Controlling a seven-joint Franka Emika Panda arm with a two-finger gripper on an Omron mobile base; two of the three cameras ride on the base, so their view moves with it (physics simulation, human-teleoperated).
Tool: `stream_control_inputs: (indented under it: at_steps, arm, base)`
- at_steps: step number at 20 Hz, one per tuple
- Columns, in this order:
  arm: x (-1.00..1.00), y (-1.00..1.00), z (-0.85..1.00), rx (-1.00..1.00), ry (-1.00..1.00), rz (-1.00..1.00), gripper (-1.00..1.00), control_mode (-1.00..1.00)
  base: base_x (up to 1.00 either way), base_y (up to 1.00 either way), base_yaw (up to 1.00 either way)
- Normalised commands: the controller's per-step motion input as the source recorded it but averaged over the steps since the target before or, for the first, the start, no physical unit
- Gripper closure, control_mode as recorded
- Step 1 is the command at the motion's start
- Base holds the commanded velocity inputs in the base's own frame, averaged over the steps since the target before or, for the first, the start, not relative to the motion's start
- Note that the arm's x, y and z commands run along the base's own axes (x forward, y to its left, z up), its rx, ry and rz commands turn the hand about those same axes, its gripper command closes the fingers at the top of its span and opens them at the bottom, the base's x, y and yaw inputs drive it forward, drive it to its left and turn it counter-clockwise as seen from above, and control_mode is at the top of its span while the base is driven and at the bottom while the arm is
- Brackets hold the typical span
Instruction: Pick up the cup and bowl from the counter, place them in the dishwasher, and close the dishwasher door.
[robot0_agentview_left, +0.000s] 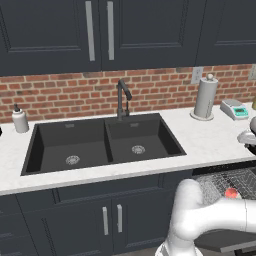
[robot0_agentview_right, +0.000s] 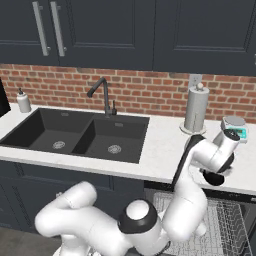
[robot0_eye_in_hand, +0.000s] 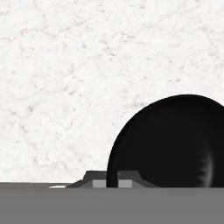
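Note:
The black bowl (robot0_eye_in_hand: 175, 140) lies on the white speckled counter (robot0_eye_in_hand: 65, 78), right of the sink. My gripper (robot0_eye_in_hand: 112, 183) reaches down on it, its two finger tips close together with the bowl's left rim between them. From the right base view the bowl (robot0_agentview_right: 214, 179) shows as a dark shape under my hand (robot0_agentview_right: 226, 146), near the counter's front edge. The red cup (robot0_agentview_left: 230, 192) sits in the wire rack (robot0_agentview_left: 235, 181) of the open dishwasher. The dishwasher door (robot0_agentview_left: 227, 241) is folded down, partly hidden by my arm.
A black double sink (robot0_agentview_left: 102, 142) with a dark faucet (robot0_agentview_left: 121, 97) takes the middle of the counter. A paper towel roll (robot0_agentview_right: 196, 109) and a white-and-teal scale (robot0_agentview_right: 235, 125) stand behind the bowl. A white soap bottle (robot0_agentview_left: 19, 119) is far left.

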Motion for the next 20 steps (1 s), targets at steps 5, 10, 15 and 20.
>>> stream_control_inputs:
  at_steps: [5,10,15,20]
  arm:
    - [-1.0,0.09,0.01,0.06,-0.13,0.0,1.0,-1.0]
    - [-1.0,0.02,0.0,0.03,-0.02,0.0,1.0,-1.0]
    - [-0.68,0.05,-0.05,0.03,0.01,0.0,1.0,-1.0]
    - [-0.08,0.0,-0.28,0.05,0.0,0.0,1.0,-1.0]
  base:
    - [0.0,0.0,0.0]
    - [0.0,0.0,0.0]
    - [0.0,0.0,0.0]
    - [0.0,0.0,0.0]
